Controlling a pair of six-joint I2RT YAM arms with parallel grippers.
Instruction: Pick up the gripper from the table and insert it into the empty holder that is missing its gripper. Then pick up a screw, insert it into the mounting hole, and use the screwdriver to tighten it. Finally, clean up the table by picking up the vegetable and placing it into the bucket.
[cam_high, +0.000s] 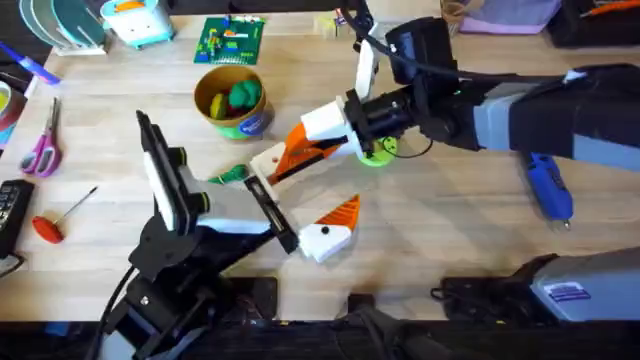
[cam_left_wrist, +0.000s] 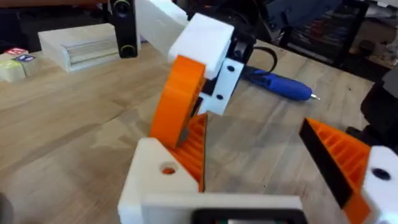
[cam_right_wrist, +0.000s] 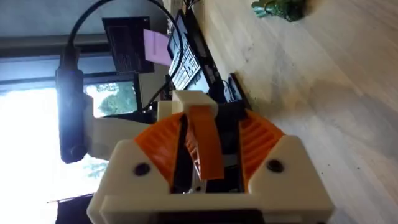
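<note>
Right gripper (cam_right_wrist: 208, 124): opening around the orange gripper (cam_right_wrist: 206, 155), reaching in from the right edge to the middle of the bench (cam_high: 450, 240).
Gripper: loose between the right gripper's parted orange pads, its base end at the holder (cam_left_wrist: 158, 186).
Holder: white block at the left gripper's (cam_left_wrist: 267, 180) end, mid-bench, towards the near edge.
Left gripper: fingers spread wide, nothing between them.
Vegetable (cam_high: 230, 175): lying on the bench just left of the holder, nearer than the bucket (cam_high: 232, 112).
Bucket: upright, towards the far edge, left of centre, with yellow and green pieces inside.
Screwdriver (cam_high: 548, 186): flat on the bench near the right edge, well apart from the holder.
Green disc (cam_high: 378, 153): on the bench under the right arm.
Red-handled tool (cam_high: 52, 226): near the left edge.
</note>
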